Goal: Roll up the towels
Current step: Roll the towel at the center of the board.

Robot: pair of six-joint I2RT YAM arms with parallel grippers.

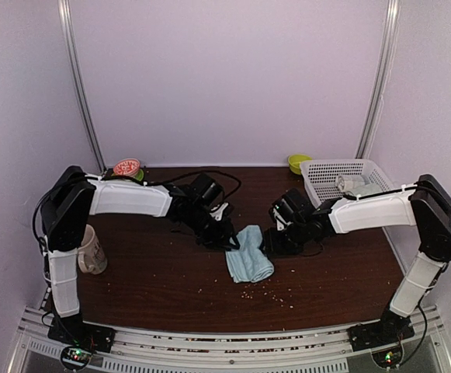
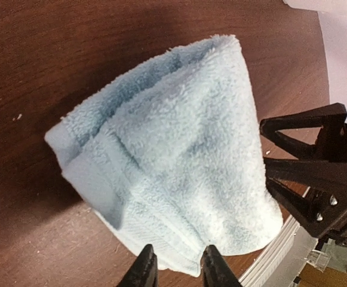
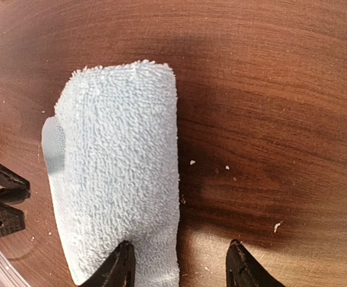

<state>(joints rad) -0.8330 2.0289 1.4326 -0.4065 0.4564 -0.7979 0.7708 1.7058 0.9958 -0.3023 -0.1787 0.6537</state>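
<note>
By the right gripper [image 3: 179, 248] — under one fingertip — lies the blue towel [image 3: 119, 173].

I find no word, number or brand that I can read. The mug [image 1: 91, 250] by my left arm carries faint marks on its side, too small to make out. The round red lid [image 1: 126, 166] at the back of the bench [image 1: 155, 287] bears a pale pattern, which is also illegible. Close to my jaws, the light blue towel [image 2: 179, 155] shows only plain terry.
</note>
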